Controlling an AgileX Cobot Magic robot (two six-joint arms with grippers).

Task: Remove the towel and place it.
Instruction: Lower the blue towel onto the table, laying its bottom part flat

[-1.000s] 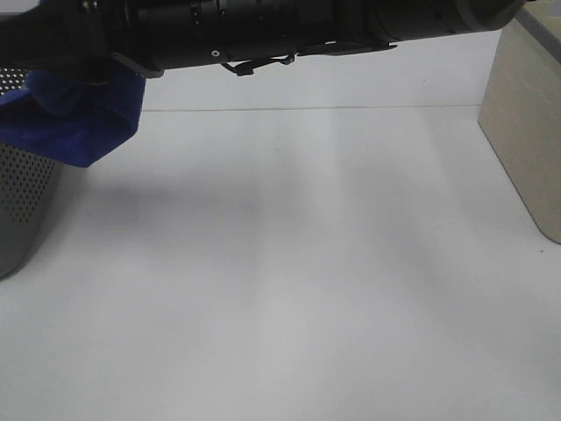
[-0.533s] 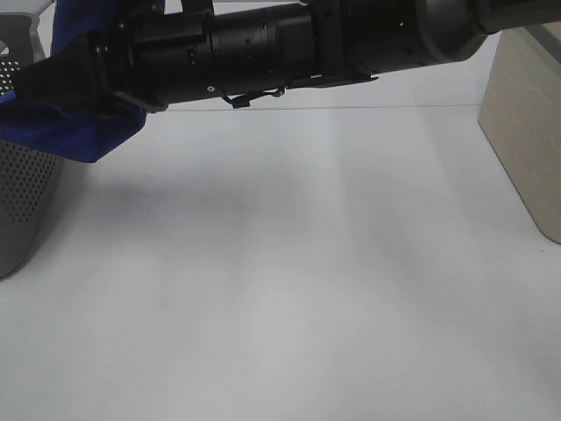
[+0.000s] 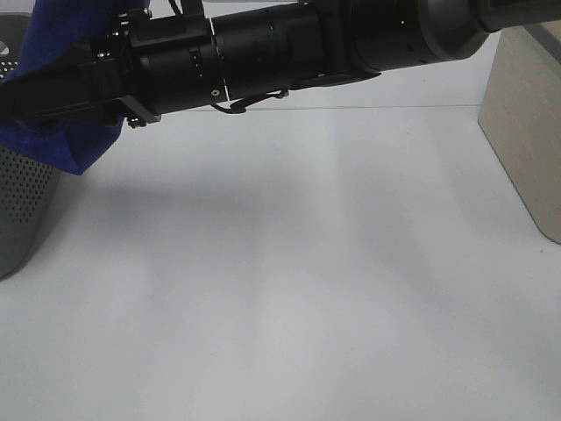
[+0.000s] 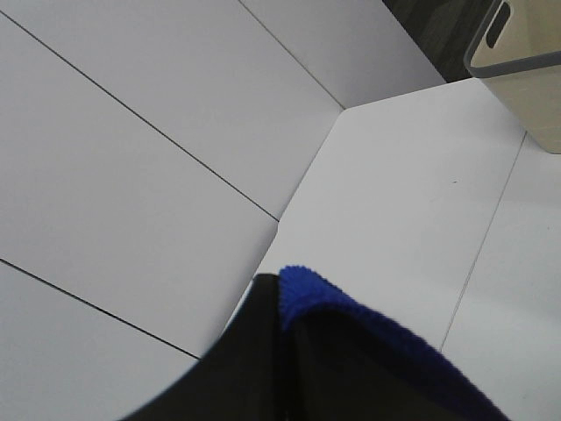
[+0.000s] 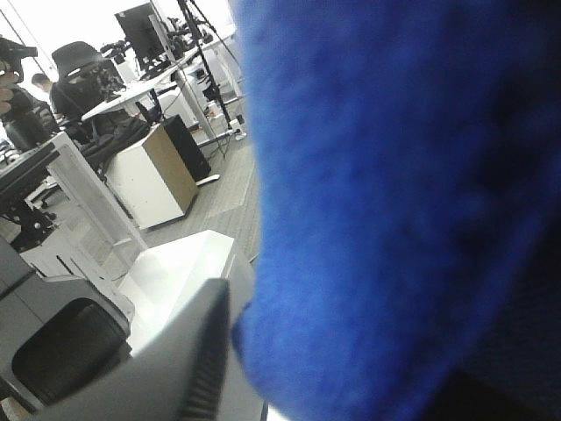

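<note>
Towel (image 3: 70, 145) largely hidden behind right arm (image 3: 263, 48); basket (image 3: 22, 210) cut off.

Open-plan office or lab: white desks (image 5: 156, 86), a monitor (image 5: 142, 26), a black swivel chair (image 5: 81, 63), grey carpet (image 5: 226, 195).

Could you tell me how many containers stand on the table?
2: a grey perforated basket at the table's left edge and a beige bin at its right edge; the arm across the top might hide more.
</note>
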